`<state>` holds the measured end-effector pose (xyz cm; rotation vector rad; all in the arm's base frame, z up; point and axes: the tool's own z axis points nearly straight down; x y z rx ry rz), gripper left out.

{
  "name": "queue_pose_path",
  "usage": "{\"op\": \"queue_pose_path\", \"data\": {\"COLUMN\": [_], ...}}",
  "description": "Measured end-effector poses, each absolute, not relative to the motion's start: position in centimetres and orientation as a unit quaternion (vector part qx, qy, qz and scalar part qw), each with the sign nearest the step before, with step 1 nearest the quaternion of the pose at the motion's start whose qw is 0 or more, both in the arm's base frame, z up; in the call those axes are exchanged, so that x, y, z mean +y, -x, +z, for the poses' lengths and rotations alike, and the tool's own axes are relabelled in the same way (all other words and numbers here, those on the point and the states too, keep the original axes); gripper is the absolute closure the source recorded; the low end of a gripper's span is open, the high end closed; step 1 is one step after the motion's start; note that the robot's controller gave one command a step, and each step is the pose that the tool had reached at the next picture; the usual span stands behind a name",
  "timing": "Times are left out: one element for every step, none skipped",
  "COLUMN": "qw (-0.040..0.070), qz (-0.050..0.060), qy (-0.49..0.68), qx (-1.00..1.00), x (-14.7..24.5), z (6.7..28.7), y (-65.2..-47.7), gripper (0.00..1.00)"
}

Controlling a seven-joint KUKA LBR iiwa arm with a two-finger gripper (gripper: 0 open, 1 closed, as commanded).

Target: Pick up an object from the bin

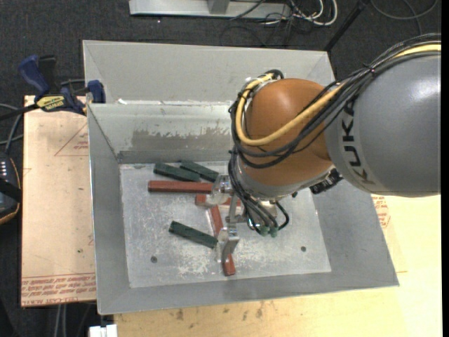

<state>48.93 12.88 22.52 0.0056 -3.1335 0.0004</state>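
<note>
Lying just below the middle of the bin (105, 202), a red bar (215, 220) points up and down the frame between the fingers of the gripper (226, 216), which stand spread, one above it and one below; whether they touch it I cannot tell. The bar's lower end sticks out under the lower finger. A green bar (191, 234) lies just left. Further up and left lie a long red bar (179, 186) and a green pair (175, 171)
</note>
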Motion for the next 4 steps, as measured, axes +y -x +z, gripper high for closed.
{"op": "queue_pose_path", "data": {"qw": [0.0, -0.004, -0.002, -0.009], "qz": [-0.001, -0.001, -0.001, -0.004], "qy": [0.0, -0.009, 0.017, -0.011], "qx": [-1.0, -1.0, -1.0, -1.0], "x": [12.8, 12.6, 12.9, 11.3], "z": [22.9, 18.1, 11.9, 7.9], "y": [-49.1, -50.2, -50.0, -54.8], "gripper": [0.0, 0.0, 0.0, 1.0]}}
